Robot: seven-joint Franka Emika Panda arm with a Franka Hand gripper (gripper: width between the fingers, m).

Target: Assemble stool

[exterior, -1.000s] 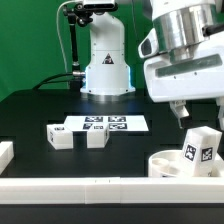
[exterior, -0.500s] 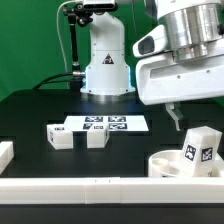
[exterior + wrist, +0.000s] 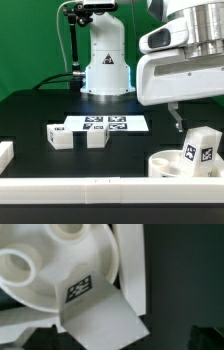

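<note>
Looking across the black table [image 3: 30, 110], I find much of my work half out of sight. In the exterior view the round seat [image 3: 166, 162] is cut by the picture's right edge, and its lower part sits behind the front rail [image 3: 90, 186]. The upright leg [image 3: 200, 148] rises from the seat, but I cannot tell whether it is set into a hole or only stands there. Of my gripper [image 3: 192, 114] a single finger [image 3: 176, 117] shows; the other is out of view past the picture's right edge. The wrist view is close and soft. It shows the seat [image 3: 30, 274] with its round hollows and the upright leg [image 3: 95, 308] with one tag whose pattern I cannot read. Two dark smears flank the leg's near end, too blurred to name.

The seat lies at the exterior view's right, close behind the front rail and below my gripper. The upright leg stands under the gripper, a little to the exterior view's right of the visible finger. A loose leg [image 3: 58, 135] and a second loose leg [image 3: 97, 137] lie well away toward the exterior view's left, just in front of the marker board [image 3: 105, 124].

My gripper hangs with its jaws spread wide and holds nothing. The visible finger ends just beside the top corner of the upright leg, and whether it grazes that corner I cannot tell
</note>
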